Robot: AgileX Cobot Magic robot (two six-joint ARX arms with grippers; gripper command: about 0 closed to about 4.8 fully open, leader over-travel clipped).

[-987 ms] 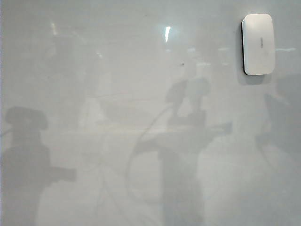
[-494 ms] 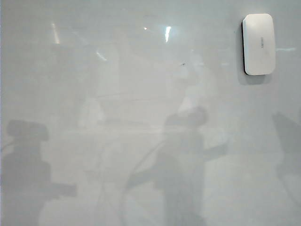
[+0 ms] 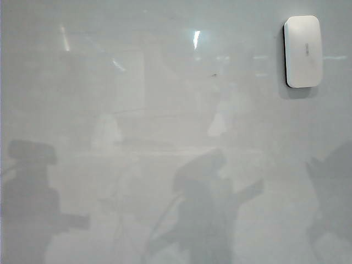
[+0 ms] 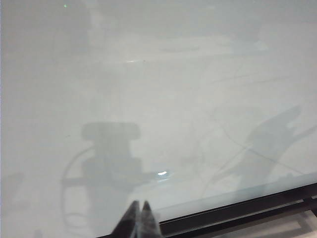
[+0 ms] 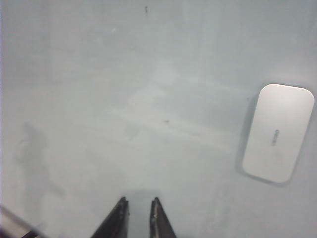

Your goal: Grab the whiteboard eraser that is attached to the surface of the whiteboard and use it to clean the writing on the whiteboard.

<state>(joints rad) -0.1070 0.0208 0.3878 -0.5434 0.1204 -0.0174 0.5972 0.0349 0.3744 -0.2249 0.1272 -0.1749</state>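
One eraser [image 3: 302,51] sits on the board [image 3: 165,110], its small grey mark unreadable to me. Left gripper [image 4: 138,210] looks closed; right gripper [image 5: 139,208] slightly parted, empty.

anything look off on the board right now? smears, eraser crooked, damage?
Nothing stands out. The whiteboard eraser sits upright and flat at the whiteboard's upper right; no red writing shows, only a tiny dark speck. Left gripper is shut near the board's edge; right gripper, slightly parted, is clear of the eraser.
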